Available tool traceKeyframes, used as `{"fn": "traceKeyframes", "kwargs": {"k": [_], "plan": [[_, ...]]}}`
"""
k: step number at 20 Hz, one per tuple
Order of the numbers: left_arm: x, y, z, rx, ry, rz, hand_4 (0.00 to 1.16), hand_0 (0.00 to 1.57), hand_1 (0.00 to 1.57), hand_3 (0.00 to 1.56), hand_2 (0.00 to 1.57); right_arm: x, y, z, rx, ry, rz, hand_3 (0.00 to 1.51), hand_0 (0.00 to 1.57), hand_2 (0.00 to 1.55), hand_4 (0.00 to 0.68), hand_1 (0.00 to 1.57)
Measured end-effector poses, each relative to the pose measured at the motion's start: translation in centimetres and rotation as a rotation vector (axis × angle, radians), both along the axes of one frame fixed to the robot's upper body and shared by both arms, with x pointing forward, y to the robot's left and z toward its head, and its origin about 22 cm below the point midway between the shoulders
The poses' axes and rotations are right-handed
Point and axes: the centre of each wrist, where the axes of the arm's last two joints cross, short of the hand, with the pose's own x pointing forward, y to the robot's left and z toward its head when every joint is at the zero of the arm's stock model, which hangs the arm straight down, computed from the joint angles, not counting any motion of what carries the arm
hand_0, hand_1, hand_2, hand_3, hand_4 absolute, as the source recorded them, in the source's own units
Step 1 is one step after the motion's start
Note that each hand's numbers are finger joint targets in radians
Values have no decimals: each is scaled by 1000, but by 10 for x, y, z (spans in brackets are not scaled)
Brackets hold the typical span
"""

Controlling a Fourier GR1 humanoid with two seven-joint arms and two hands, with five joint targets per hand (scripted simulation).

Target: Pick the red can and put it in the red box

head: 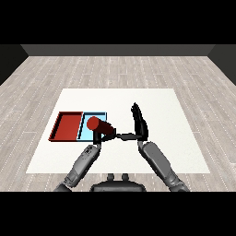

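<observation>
The worktop (138,156) is big and white. Two trays lie on it side by side, touching. The red tray (67,126) is on the left and has nothing in it. The blue tray (86,130) is right next to it.

The red can (101,126) is tipped on its side. It is over the near right part of the blue tray, not in the red one. It looks lifted up, not lying flat on the tray.

The left robot hand (98,137) is just under the can, and its fingers curl round the can's lower end. So the can is picked up. That part of the job looks done.

The right robot hand (139,123) is near the can but does not hold it. Its fingers point up and are straight, and its thumb reaches toward the left robot hand.

What is left: the can has to go a bit more to the left, past the blue tray, and then come down into the red tray. Then the robot hand must let go.

There are no words or labels to read on the can or the trays.
</observation>
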Motion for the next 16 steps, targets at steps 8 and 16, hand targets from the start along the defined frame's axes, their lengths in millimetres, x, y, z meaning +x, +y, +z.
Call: {"fn": "traceKeyframes", "kwargs": {"k": [8,16], "plan": [[19,74,17,164,-39,107,1112,1571,1571,1473,1571,-27,-76,-14,-10,23,-131,0,0,0,0,0],[33,166,23,296,44,267,1120,1571,1571,1497,1571,-45,-127,-42,-68,85,-238,0,0,0,0,0]]}}
